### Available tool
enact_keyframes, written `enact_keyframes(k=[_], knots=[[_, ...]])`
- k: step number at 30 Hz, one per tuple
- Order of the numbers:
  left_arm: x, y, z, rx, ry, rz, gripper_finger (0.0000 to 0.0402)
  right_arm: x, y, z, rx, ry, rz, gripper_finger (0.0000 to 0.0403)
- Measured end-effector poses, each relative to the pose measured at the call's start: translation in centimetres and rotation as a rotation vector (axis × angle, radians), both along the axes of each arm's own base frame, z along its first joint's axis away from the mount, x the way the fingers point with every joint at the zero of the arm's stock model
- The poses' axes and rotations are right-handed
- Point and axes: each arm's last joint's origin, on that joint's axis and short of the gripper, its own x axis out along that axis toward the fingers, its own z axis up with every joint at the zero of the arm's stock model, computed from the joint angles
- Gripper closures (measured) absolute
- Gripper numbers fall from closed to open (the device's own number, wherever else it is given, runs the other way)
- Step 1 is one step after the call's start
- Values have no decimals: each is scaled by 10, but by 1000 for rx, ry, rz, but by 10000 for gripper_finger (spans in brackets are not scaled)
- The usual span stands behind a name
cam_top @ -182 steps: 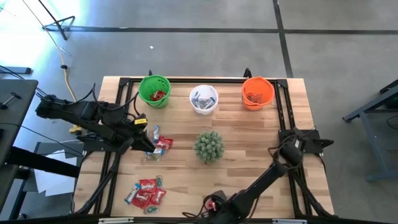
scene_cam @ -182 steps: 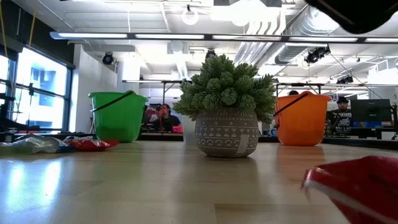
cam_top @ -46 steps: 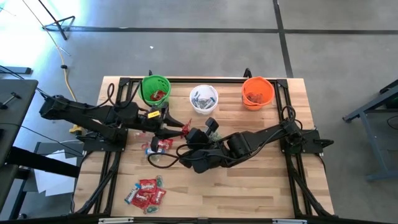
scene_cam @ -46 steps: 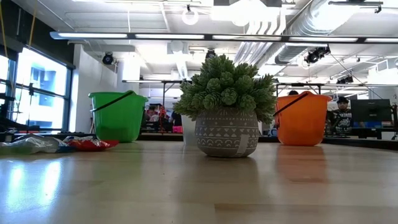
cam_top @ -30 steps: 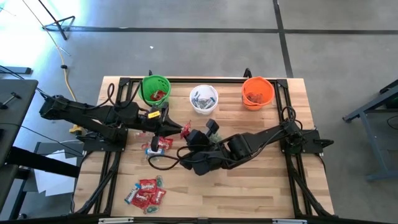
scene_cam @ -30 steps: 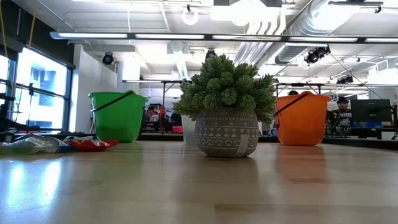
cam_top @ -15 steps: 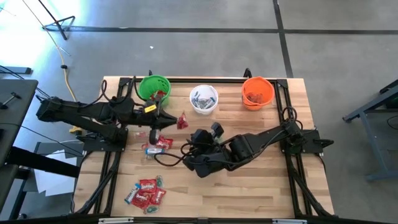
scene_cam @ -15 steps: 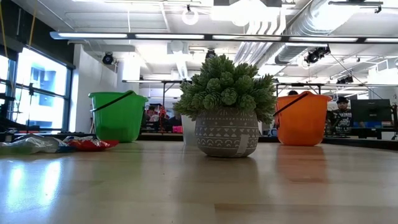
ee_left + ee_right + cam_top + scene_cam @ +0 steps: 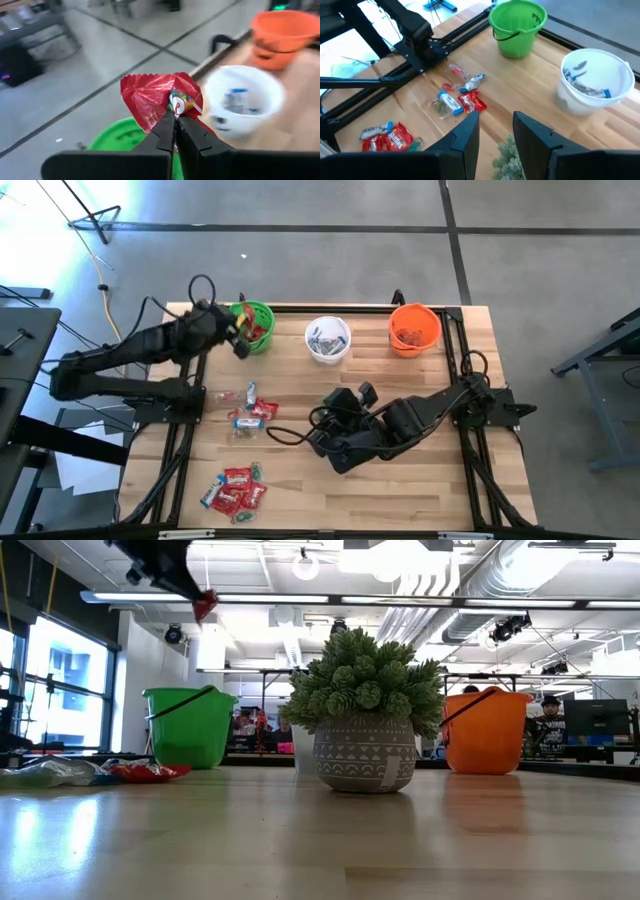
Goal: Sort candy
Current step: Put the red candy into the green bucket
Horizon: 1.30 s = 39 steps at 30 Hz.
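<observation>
My left gripper [image 9: 175, 125] is shut on a red-wrapped candy [image 9: 160, 95], high over the green cup [image 9: 190, 725] at the table's far left; the low view shows that candy [image 9: 205, 605] at the fingers' end. My right gripper [image 9: 495, 130] is open and holds nothing, above the spiky green plant [image 9: 507, 160] in mid-table. Loose red and blue-white candy [image 9: 250, 412] lies flat on the wood left of centre. A second heap [image 9: 235, 490] lies near the front edge. The white cup [image 9: 327, 338] and orange cup [image 9: 414, 328] stand along the far edge. My left gripper pinches an edge of the red wrapper [image 9: 169, 111] between its two fingertips. The fingers reach in from the table's left, slanting down. The candy sticks out past the fingertips, lifted clear of the table, above the green cup's rim [image 9: 107, 142].
Black frame rails [image 9: 200, 380] run along the table's left and right sides and far edge. The right arm [image 9: 400, 425] lies across mid-table and covers the plant in the high view. Bare wood shows at the front right.
My left gripper has carried the red candy from mid-table toward the far left, to above the green cup. My right gripper has risen from the table's near side to above mid-table.
</observation>
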Motion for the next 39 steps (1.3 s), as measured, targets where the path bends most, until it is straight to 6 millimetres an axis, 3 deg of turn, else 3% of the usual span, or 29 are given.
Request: enact_keyframes(k=[10,19,21,25,28,31,34,39], knots=[[4,47,-17,-83,132,56,353,-23,15,-3,26,32,-46,289],[10,58,-24,-148,116,40,305,-45,28,1,-18,2,-91,289],[12,54,-20,-226,9,-69,303,-49,26,5,-24,-14,-91,289],[16,36,-5,-509,-277,-474,308,-50,18,12,-43,-26,-98,289],[19,15,3,-740,-372,-719,315,-46,10,12,-40,-24,-123,289],[18,-12,3,-897,-328,-804,323,-41,1,12,-25,-2,-134,289],[13,-38,-7,-1005,-177,-792,330,-36,-8,10,33,43,-129,289],[-3,-72,-29,-1009,156,-705,338,-31,-18,9,83,74,-139,289]])
